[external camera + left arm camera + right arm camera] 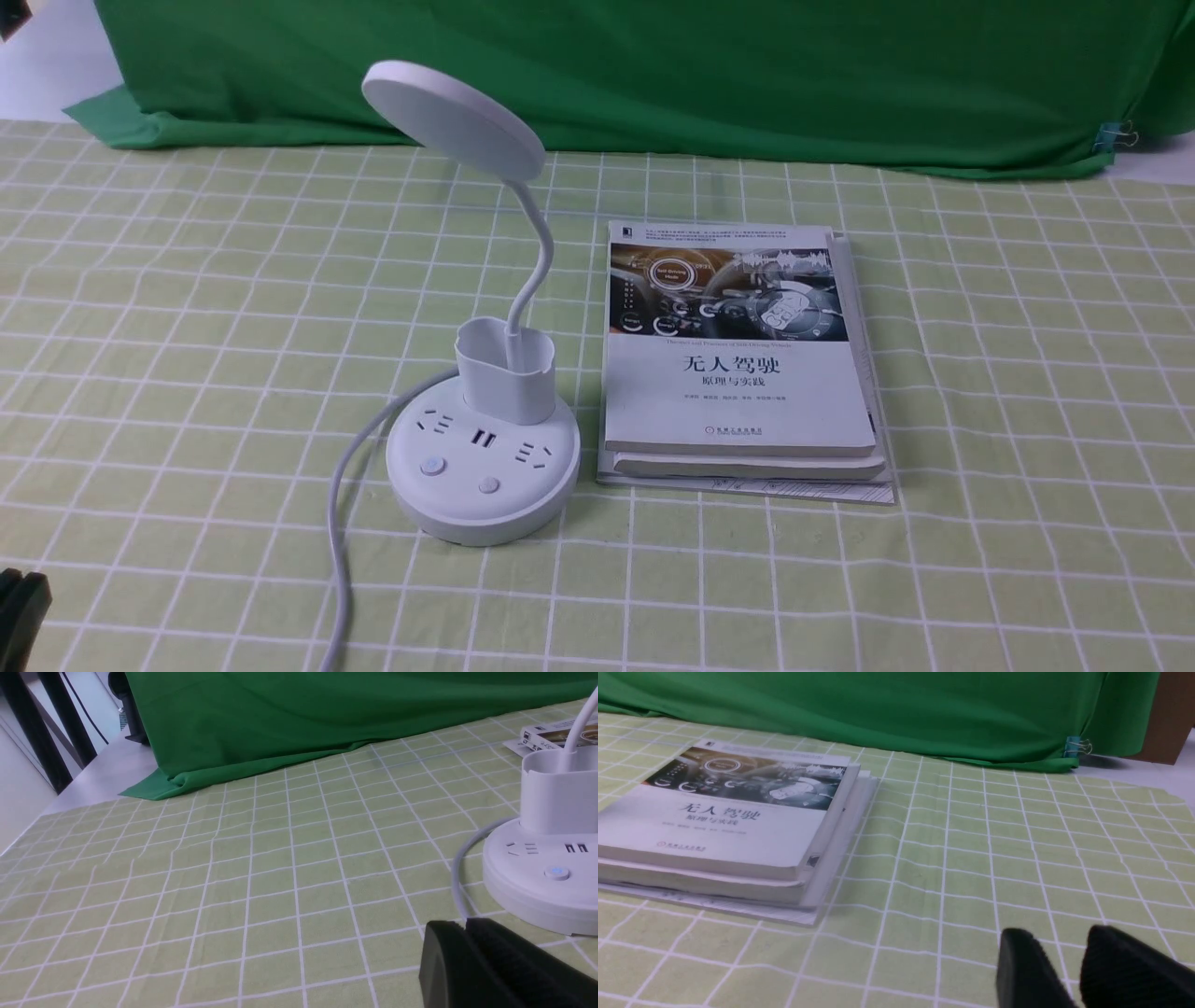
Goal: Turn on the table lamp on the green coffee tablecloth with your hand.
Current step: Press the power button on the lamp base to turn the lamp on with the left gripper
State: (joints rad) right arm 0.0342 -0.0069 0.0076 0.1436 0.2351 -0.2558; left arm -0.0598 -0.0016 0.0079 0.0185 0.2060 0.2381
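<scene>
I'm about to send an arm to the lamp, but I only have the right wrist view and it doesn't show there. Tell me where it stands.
Observer: The front view has the lamp on the checked cloth, left of the books.
Operator: Tell me what there is to press.
Observer: Two round buttons on top of its base, on the side nearer you: a bluish one on the left and a plain one to its right.
Operator: Report the left tool.
Observer: The left wrist view shows the left tool with its fingers together, holding nothing.
</scene>
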